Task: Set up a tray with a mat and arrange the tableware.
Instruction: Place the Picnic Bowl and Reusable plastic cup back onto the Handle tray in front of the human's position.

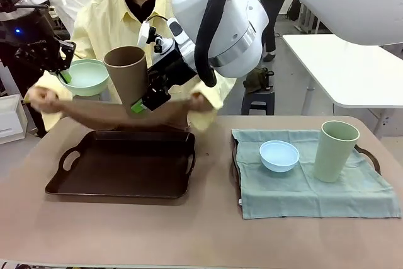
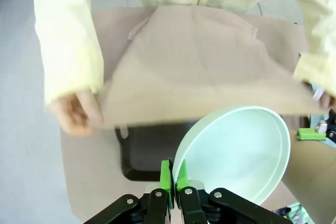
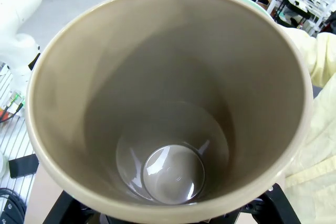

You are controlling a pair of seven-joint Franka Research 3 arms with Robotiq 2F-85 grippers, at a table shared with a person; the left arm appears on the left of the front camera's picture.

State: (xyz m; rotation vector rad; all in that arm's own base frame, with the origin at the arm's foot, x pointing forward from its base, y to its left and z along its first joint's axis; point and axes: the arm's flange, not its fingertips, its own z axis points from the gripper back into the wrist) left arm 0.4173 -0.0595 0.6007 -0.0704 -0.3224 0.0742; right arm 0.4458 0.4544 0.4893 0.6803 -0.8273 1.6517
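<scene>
A person across the table holds a beige mat [image 1: 119, 114] stretched between both hands above the empty dark tray [image 1: 126, 162]. My left gripper [image 1: 65, 75] hangs at the upper left, shut on the rim of the mint green bowl [image 1: 88, 77]. In the left wrist view the gripper [image 2: 173, 179] pinches the bowl [image 2: 236, 150] above the mat [image 2: 205, 72] and the tray [image 2: 144, 150]. My right gripper [image 1: 140, 104] holds the brown tumbler [image 1: 126, 74] upright in the air over the tray's far edge. The right wrist view looks down into the tumbler [image 3: 168, 103].
To the right lies a second tray [image 1: 371, 155] under a teal cloth [image 1: 315, 187]. On the cloth stand a light blue bowl [image 1: 279, 155] and a pale green tumbler [image 1: 335, 150]. The person's hands [image 1: 38, 97] are close to both grippers.
</scene>
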